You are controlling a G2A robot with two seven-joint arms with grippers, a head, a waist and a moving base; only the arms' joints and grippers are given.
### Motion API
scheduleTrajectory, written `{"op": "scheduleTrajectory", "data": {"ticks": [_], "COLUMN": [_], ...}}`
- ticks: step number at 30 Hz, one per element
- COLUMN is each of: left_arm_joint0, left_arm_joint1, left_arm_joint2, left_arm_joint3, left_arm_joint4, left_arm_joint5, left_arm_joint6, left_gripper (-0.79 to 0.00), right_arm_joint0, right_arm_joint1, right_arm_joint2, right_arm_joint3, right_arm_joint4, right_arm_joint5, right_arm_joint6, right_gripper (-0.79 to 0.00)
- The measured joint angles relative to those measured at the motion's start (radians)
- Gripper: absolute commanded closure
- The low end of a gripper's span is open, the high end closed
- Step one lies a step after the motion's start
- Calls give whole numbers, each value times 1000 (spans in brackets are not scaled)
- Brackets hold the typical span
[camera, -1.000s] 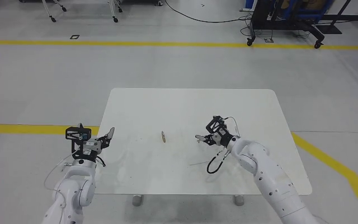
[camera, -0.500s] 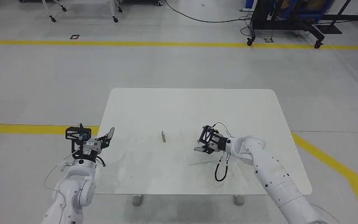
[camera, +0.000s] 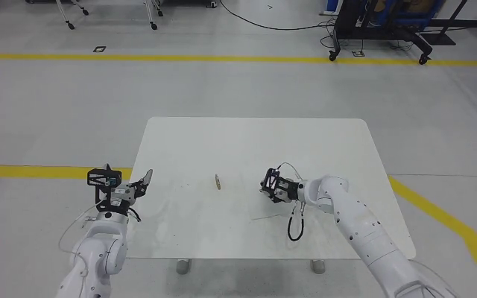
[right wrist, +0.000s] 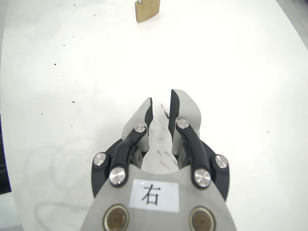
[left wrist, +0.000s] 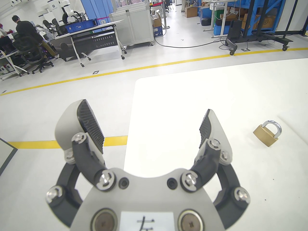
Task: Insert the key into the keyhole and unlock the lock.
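Observation:
A brass padlock (camera: pixel 217 181) with a silver shackle stands near the middle of the white table (camera: pixel 313 141). In the right wrist view the padlock (right wrist: pixel 147 7) is well ahead of my right gripper (right wrist: pixel 161 97), keyhole end down on the table. That gripper (camera: pixel 266 186) is down at the tabletop, its fingers narrowly open around a small silver key (right wrist: pixel 164 110) that rests against one pad. My left gripper (left wrist: pixel 146 111) hangs wide open and holds nothing at the table's left edge (camera: pixel 141 182), with the padlock (left wrist: pixel 267 134) off to its side.
A black cable (camera: pixel 294 223) loops from the right arm onto the table near the front edge. Small dark specks (right wrist: pixel 55 64) dot the tabletop. Bare table surface surrounds the padlock on all sides.
My right gripper dropped toward the tabletop, shifted slightly, and its fingers have narrowed around the key. The left arm and the padlock have not moved.

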Motion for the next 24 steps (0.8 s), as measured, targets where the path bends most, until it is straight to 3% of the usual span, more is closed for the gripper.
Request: {"op": "scheduleTrajectory", "data": {"ticks": [12,24], "left_arm_joint0": [0,0], "left_arm_joint1": [0,0], "left_arm_joint2": [0,0], "left_arm_joint3": [0,0], "left_arm_joint4": [0,0], "left_arm_joint5": [0,0], "left_arm_joint6": [0,0], "left_gripper": [-785,-785], "right_arm_joint0": [-24,-25], "right_arm_joint1": [15,15], "right_arm_joint2": [45,47], "right_arm_joint3": [-62,-64], "right_arm_joint4": [7,7], "right_arm_joint5": [69,70], "right_arm_joint6": [-47,-48], "right_gripper": [0,0]}}
